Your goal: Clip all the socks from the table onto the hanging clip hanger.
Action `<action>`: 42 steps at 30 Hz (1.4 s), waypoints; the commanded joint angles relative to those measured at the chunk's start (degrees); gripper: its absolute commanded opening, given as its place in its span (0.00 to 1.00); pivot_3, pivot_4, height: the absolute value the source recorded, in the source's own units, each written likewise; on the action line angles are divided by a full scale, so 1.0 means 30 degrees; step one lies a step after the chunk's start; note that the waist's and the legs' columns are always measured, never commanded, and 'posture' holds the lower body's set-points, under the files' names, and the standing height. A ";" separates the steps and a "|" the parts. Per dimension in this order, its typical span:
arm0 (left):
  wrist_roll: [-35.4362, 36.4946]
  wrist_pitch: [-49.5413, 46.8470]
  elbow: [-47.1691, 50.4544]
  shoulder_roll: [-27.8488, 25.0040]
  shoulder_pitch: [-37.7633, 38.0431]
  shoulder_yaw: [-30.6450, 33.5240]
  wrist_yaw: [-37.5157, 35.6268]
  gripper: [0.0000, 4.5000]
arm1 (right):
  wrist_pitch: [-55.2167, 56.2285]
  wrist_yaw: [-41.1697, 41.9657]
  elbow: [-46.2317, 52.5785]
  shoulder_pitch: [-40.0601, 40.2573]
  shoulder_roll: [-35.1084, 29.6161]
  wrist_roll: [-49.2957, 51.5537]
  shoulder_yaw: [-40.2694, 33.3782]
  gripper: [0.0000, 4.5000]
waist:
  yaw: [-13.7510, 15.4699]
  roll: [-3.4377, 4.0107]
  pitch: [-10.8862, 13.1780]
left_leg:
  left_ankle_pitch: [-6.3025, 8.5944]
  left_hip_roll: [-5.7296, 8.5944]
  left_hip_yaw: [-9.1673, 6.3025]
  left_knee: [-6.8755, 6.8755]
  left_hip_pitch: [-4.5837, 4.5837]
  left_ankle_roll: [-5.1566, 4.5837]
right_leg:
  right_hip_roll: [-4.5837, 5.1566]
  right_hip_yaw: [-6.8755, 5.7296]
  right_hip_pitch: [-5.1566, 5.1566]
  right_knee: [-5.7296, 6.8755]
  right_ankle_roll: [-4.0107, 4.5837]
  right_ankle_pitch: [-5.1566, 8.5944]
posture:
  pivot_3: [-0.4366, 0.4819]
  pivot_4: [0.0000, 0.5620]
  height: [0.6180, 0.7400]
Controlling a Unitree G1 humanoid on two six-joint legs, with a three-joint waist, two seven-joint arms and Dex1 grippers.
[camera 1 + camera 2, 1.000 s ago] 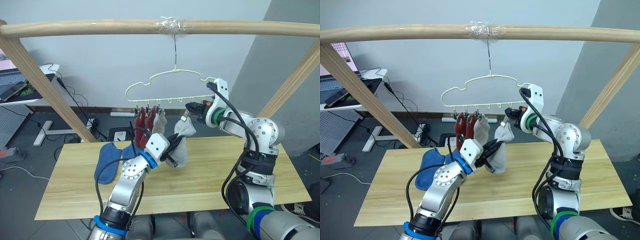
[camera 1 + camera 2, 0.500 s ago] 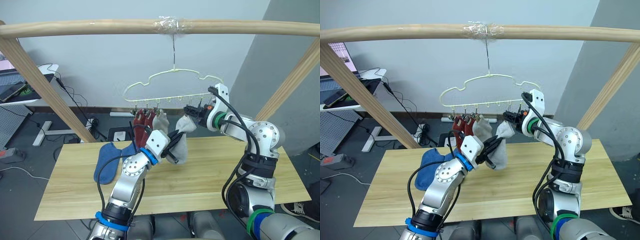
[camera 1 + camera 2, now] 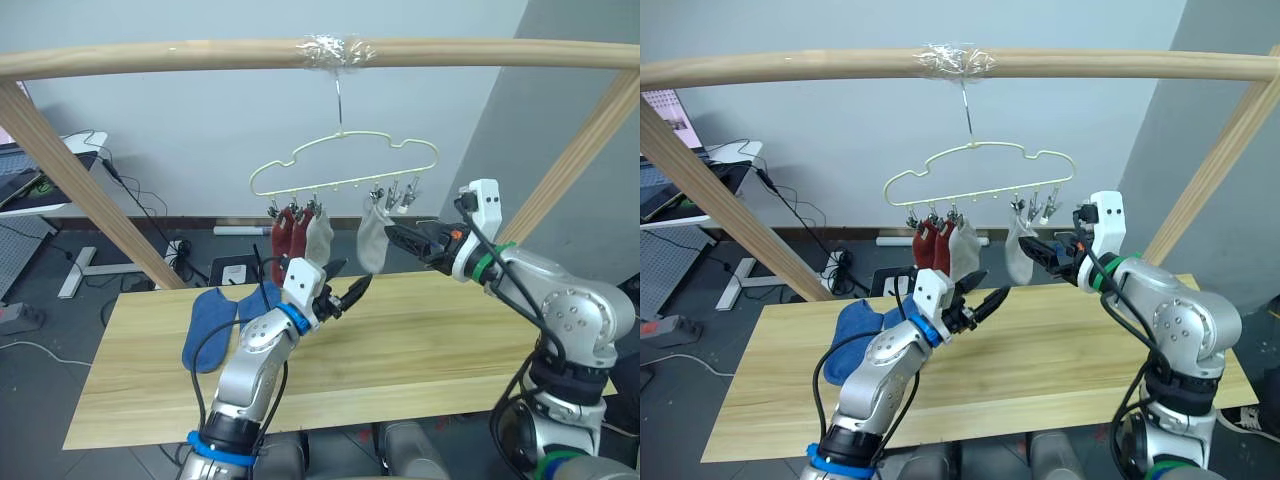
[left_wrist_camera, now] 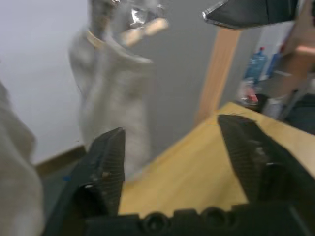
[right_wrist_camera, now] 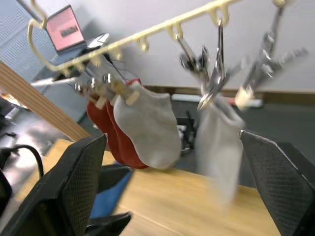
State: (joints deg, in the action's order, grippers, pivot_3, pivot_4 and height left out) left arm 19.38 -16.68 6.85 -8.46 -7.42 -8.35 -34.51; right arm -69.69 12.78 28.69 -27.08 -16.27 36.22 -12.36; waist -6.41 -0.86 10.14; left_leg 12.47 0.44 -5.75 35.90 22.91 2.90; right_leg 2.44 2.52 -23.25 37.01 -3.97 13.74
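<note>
- Left eye view: no brand, label or readable writing anywhere; clear tape wraps the wooden rail (image 3: 330, 48) where the clip hanger (image 3: 345, 165) hooks on.
- Clip hanger carries four socks: two red socks (image 3: 284, 236) and a grey sock (image 3: 318, 236) bunched at its left clips, second grey sock (image 3: 372, 238) hanging alone from a clip further right.
- Two blue socks (image 3: 212, 316) lie on the table (image 3: 440, 345), left part, touching each other.
- Left gripper (image 3: 352, 291) over the table below the hanger, fingers spread wide, holding nothing; left wrist view shows the gap between the fingers (image 4: 106, 162) empty, second grey sock beyond it.
- Right gripper (image 3: 402, 238) just right of the second grey sock, apart from it, fingers wide, empty.
- Versus 0.5 s ago: left gripper held that grey sock, right gripper was at the clips; now the sock hangs free from its clip, both grippers have let go and backed off, and the hanger sits tilted, right end higher.
</note>
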 commanded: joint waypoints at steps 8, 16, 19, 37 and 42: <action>0.4284 -0.4078 0.5703 -0.4600 0.0556 0.2946 -0.1853 1.00 | 1.0332 -0.1078 -0.1755 0.1937 0.0992 -0.6413 0.4606 0.81 | 0.0002 0.0001 0.0081 | -0.0002 -0.0086 -0.0017 0.0007 -0.0015 0.0002 | -0.0101 0.0005 -0.0017 0.0016 0.0170 0.0025 | 0.37 0.28 1.00; 0.4789 -0.4590 0.7118 -0.5141 0.1251 0.3668 -0.0982 1.00 | 1.3858 -0.1927 -0.4729 0.1436 0.2492 -0.8532 0.5109 0.52 | 0.0476 0.0001 0.0088 | 0.0002 -0.0077 -0.0010 -0.0036 -0.0009 0.0007 | -0.0088 0.0015 -0.0026 -0.0010 0.0104 -0.0013 | 0.43 0.27 1.00; 0.5169 -0.4666 0.7591 -0.4982 0.1319 0.3870 -0.0611 1.00 | 1.4636 -0.2076 -0.5725 0.0845 0.2800 -0.8854 0.4902 0.52 | 0.0548 0.0000 0.0100 | 0.0001 -0.0076 -0.0015 -0.0033 -0.0007 0.0008 | -0.0088 0.0014 -0.0027 -0.0004 0.0122 -0.0013 | 0.44 0.27 1.00; 0.5123 -0.3969 0.8238 -0.5018 0.1470 0.3771 -0.0133 1.00 | 1.7569 -0.2993 -1.1555 -0.2548 0.4033 -0.9852 0.3987 0.52 | 0.0688 0.0002 0.0103 | 0.0000 -0.0076 -0.0014 -0.0032 -0.0010 0.0007 | -0.0089 0.0013 -0.0026 -0.0001 0.0137 -0.0023 | 0.48 0.26 1.00; 0.4915 -0.3830 0.8168 -0.5089 0.1552 0.3650 -0.0153 1.00 | 1.7867 -0.3257 -1.2276 -0.2901 0.4165 -0.9970 0.3792 0.52 | 0.0785 0.0003 0.0103 | 0.0000 -0.0076 -0.0015 -0.0035 -0.0010 0.0007 | -0.0089 0.0011 -0.0026 -0.0002 0.0137 -0.0024 | 0.48 0.26 1.00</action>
State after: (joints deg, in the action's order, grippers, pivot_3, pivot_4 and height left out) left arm 33.83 -29.49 28.98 -23.39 -2.73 2.20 -34.77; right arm -17.66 3.48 -9.22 -34.25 -4.01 6.49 -0.10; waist -4.06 -0.85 10.45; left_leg 12.47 0.21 -5.80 35.79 22.88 2.93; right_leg 2.17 2.56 -23.32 37.00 -3.56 13.67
